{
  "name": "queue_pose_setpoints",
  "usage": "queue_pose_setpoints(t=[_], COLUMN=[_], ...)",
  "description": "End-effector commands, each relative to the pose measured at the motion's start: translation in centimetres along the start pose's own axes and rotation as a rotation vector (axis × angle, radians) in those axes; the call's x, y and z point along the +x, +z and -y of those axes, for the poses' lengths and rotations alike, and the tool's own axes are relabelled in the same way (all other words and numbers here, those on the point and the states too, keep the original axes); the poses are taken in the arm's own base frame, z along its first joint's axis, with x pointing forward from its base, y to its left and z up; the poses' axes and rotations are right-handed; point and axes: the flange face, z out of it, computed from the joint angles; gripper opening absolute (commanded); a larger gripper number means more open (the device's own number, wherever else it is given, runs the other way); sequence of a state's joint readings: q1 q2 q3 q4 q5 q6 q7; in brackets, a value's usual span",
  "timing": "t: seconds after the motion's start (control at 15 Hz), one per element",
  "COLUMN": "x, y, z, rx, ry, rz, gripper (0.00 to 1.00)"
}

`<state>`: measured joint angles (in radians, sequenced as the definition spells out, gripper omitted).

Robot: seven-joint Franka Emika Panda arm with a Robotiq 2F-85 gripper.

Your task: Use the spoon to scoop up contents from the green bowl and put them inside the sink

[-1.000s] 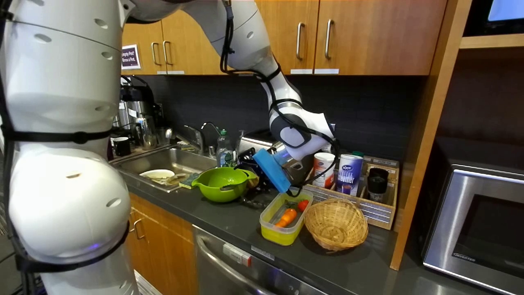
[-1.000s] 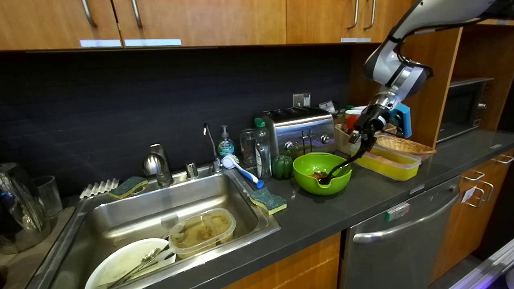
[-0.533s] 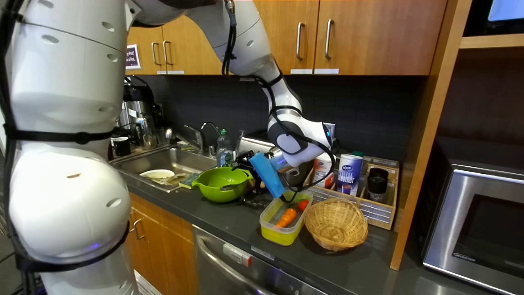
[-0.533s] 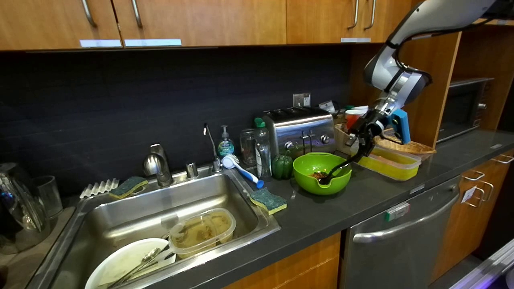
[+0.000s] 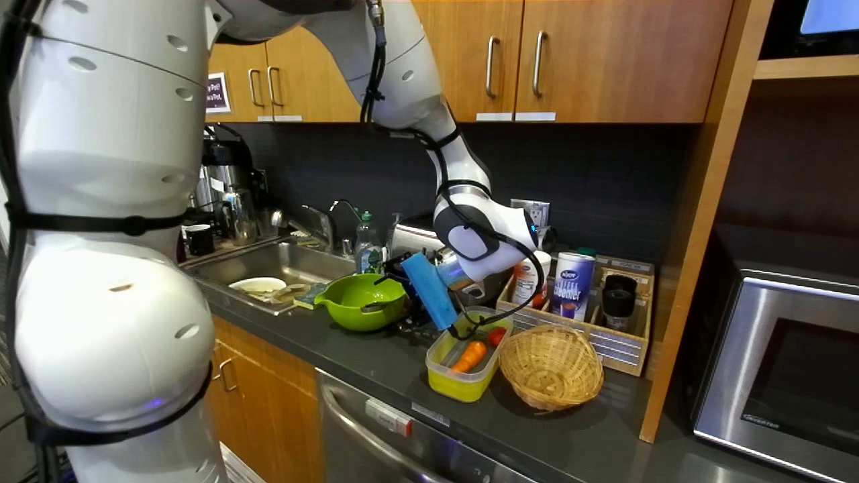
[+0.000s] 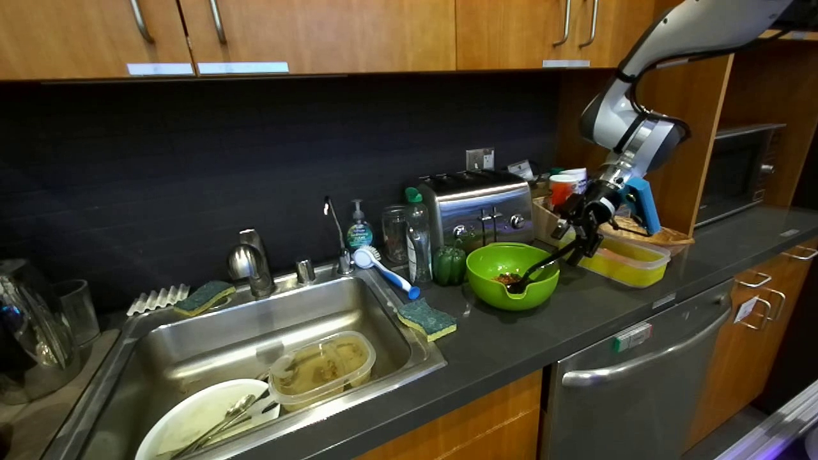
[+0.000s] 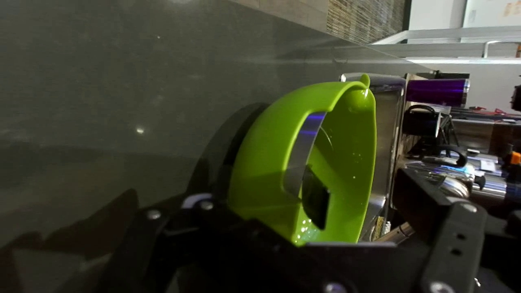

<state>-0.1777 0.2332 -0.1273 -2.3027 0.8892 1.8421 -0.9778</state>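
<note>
Black, likely light and stiff, the spoon (image 6: 543, 262) slants from the spouted green bowl (image 6: 495, 292); best pinched high on its handle. The gripper (image 6: 569, 244) stands spread wide there, holding nothing.

Overhead, wooden cabinets (image 5: 617, 67) with metal bar handles (image 5: 539, 64); behind, a dark wall (image 6: 192, 160) with an outlet (image 6: 473, 159); below, a dark grey tabletop (image 5: 570, 436) catching glints of light (image 7: 140, 130); wood-fronted cupboards (image 5: 268, 396) underneath; in the wrist view, a streaked floor (image 7: 362, 18) and pale wall (image 7: 433, 16).
</note>
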Motion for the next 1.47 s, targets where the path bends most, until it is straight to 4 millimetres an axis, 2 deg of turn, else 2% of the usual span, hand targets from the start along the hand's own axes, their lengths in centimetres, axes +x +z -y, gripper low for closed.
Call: queue_pose_setpoints(t=[0.0,0.13,0.53,0.73,1.4], x=[-0.31,-0.31,-0.27,-0.24,0.00], y=[0.12,0.12,0.04,0.06,0.00], z=[0.65,0.64,0.65,0.64,1.04], rx=[-0.003,0.000,-0.001,-0.003,-0.020], ry=[0.037,0.044,0.052,0.055,0.062], rz=[-0.016,-0.017,-0.018,-0.017,-0.019], gripper=[0.79,0.69,0.21,0.01,0.01])
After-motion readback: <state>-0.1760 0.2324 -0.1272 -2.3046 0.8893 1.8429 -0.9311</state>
